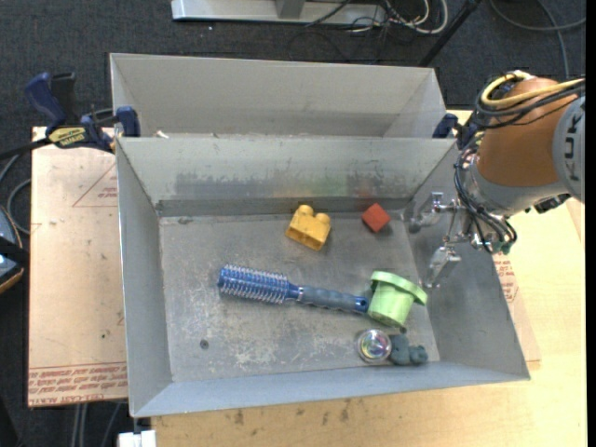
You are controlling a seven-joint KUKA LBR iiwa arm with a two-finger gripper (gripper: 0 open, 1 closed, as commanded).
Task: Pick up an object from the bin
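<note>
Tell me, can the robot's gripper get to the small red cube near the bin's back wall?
Probably yes. The small red cube lies alone on the floor of the grey metal bin, close to the gripper, with nothing between them. The back wall behind it might crowd the grasp.

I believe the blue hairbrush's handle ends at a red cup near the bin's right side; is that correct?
Not quite: the cup is green, not red. The camera view shows the handle of the blue hairbrush ending at it.
</note>
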